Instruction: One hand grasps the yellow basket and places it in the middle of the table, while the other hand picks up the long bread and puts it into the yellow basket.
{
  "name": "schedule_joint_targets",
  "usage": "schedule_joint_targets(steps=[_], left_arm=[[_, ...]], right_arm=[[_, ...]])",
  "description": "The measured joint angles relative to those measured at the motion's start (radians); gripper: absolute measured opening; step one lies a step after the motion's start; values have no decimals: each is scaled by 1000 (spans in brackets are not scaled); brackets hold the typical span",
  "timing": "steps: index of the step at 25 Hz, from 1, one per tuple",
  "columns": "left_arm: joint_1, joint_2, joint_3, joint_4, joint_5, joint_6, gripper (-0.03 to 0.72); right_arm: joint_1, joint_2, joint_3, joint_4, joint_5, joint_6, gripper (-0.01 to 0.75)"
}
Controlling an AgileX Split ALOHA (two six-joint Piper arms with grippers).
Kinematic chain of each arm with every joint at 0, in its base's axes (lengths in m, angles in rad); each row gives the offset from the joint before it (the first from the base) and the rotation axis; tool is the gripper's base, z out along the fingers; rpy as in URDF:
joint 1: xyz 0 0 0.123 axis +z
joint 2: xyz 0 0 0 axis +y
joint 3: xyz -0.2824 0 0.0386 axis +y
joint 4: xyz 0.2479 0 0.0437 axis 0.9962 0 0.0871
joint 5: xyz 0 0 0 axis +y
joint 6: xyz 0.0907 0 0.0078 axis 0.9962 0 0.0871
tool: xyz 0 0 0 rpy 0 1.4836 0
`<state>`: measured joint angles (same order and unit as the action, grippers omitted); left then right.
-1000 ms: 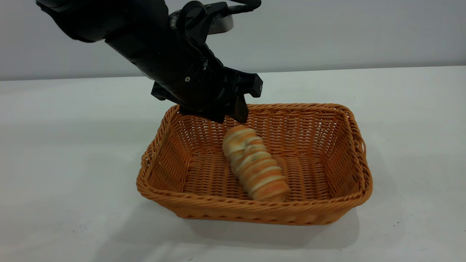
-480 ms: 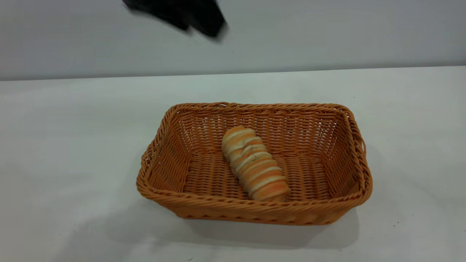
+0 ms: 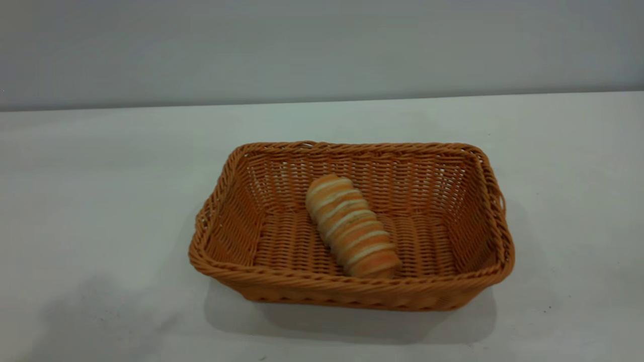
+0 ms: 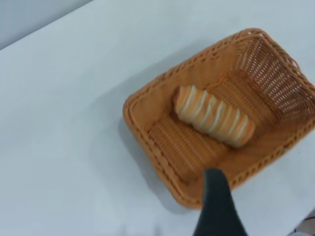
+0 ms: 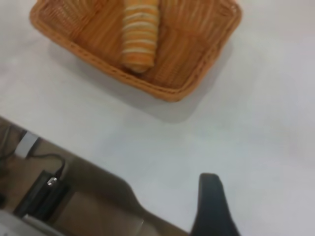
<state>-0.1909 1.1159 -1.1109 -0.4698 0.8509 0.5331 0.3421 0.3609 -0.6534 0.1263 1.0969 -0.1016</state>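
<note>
The long bread (image 3: 351,225) lies inside the yellow basket (image 3: 282,281), slanted across its woven floor, one end toward the far wall and the other by the near rim. The basket sits on the table (image 3: 100,201) near its middle. Neither arm appears in the exterior view. Each wrist view shows one dark fingertip, left (image 4: 216,206) and right (image 5: 211,206), well above the table; whether either grip is spread or closed cannot be told.

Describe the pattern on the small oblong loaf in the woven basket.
Golden-orange crust crossed by pale cream stripes; clearest in the exterior view.
</note>
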Motion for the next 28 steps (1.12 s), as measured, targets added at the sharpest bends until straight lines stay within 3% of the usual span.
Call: schedule_joint_targets(steps=[8, 21, 28], left_arm=[[20, -305, 159, 31, 71, -34, 550], [20, -738, 382, 295, 275, -282, 550], [20, -938, 514, 363, 306, -345, 550]], right_arm=[[0, -167, 133, -46, 8, 46, 513], [23, -222, 147, -119, 36, 60, 513], [28, -240, 177, -151, 26, 81, 513]])
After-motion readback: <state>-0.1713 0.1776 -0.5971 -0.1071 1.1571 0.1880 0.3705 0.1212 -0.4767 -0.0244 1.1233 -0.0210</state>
